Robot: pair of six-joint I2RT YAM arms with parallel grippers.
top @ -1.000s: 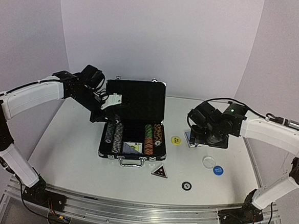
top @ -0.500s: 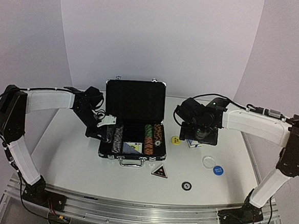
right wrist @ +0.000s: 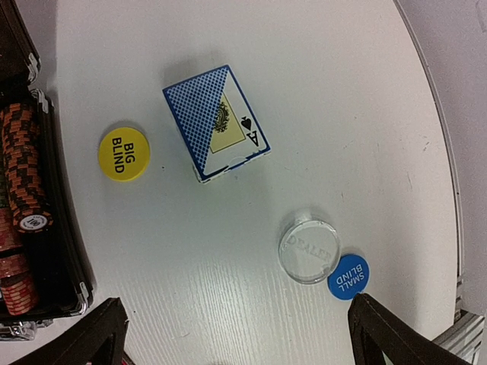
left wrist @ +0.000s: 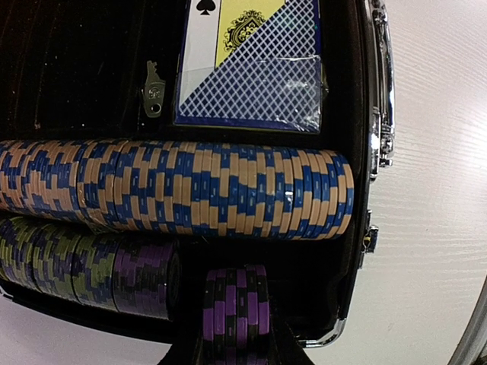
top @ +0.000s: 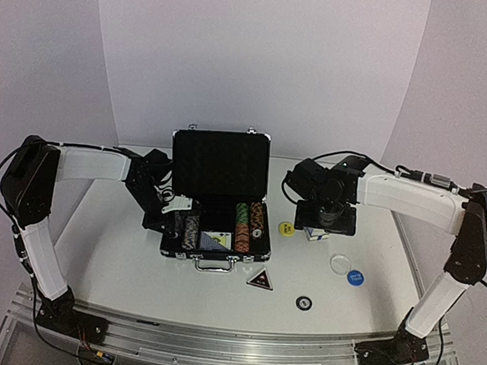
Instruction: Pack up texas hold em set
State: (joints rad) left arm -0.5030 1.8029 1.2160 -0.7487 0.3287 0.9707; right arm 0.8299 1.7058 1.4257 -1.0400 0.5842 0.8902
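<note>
The black silver-edged briefcase (top: 220, 160) lies open mid-table, with striped chip rows and a blue card deck (left wrist: 251, 68) inside. My left gripper (top: 177, 210) hangs at the case's left end, shut on a short stack of purple-black chips (left wrist: 236, 304) over a free slot. That slot lies beside a green-purple row (left wrist: 84, 266) and a blue-tan row (left wrist: 175, 190). My right gripper (right wrist: 240, 338) stands wide open and empty above the table. Under it are a second blue deck (right wrist: 217, 122), a yellow disc (right wrist: 123, 153), a clear disc (right wrist: 308, 251) and a blue disc (right wrist: 348, 277).
A dark triangular marker (top: 259, 279) and a small black disc (top: 304, 303) lie on the table in front of the case, near its handle (top: 213, 265). The table's right edge (right wrist: 445, 175) curves close to the discs.
My left gripper has come down from above the lid to the case's left end with the chips. My right gripper has shifted left and back over the loose deck, still open.
</note>
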